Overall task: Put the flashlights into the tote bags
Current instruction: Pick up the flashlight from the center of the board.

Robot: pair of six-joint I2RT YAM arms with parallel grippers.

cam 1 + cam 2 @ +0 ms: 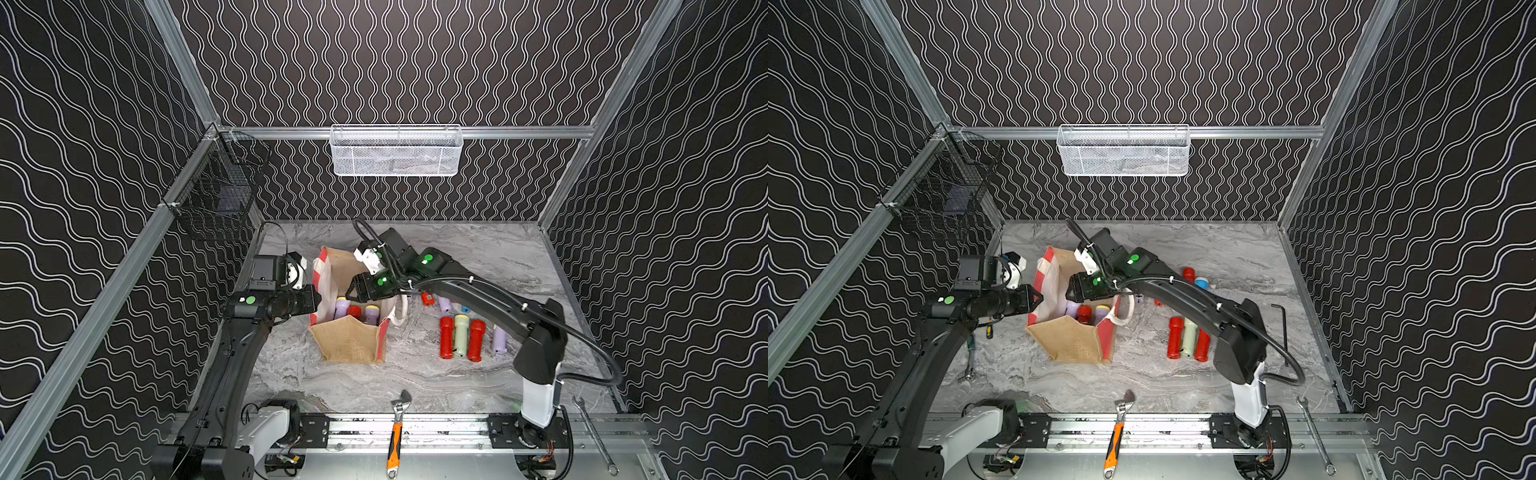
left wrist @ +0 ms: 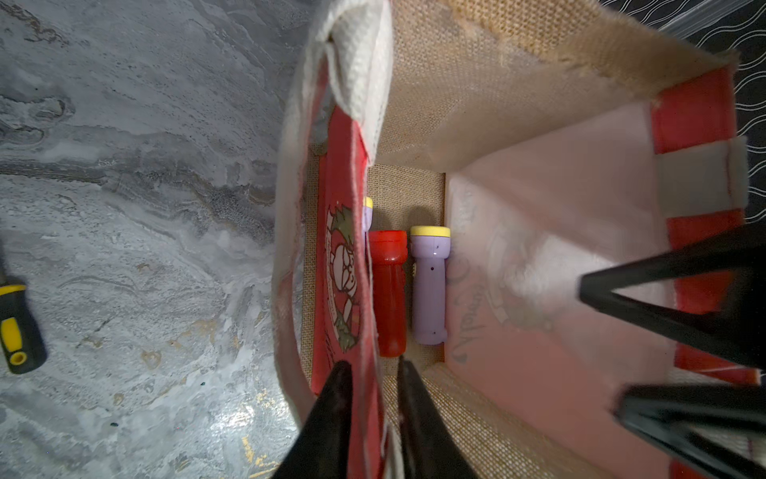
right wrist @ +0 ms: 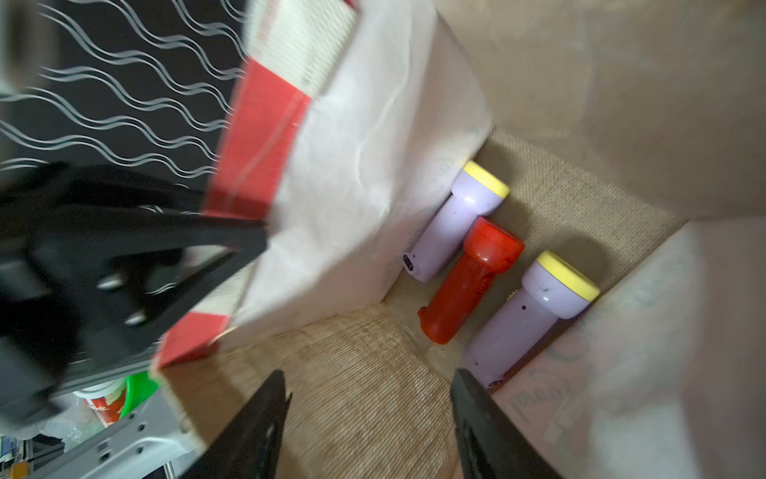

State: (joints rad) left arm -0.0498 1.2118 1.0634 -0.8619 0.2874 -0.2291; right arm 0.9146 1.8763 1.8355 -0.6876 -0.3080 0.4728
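1. Orange-handled wrench (image 1: 395,440) lies at the counter's (image 1: 332,386) near edge.
2. Loose flashlights (image 1: 460,340) lie right of the tote bag (image 1: 349,343).
3. Left tool (image 2: 373,365) clamps the bag's striped side; right tool (image 3: 369,383), spread and empty, hangs over three flashlights (image 3: 472,273) inside.

Tote bag (image 1: 350,344): boxy tan jute, red-and-white striped side panels, white handles. It stands upright, mouth open, left of centre on the surface (image 1: 365,386). Lying side by side on its bottom, heads the same way: lilac flashlight (image 3: 460,224) with yellow rim, red flashlight (image 3: 470,282), second lilac flashlight (image 3: 526,319), also yellow-rimmed. Outside, right of the bag and apart from it, lying in a tight row: red one (image 1: 446,337), pale green one (image 1: 461,336), another red (image 1: 476,340), then a lilac one (image 1: 499,338) just beside. Further back, partly hidden: a red torch (image 1: 1188,274) and a blue-headed torch (image 1: 1201,283).
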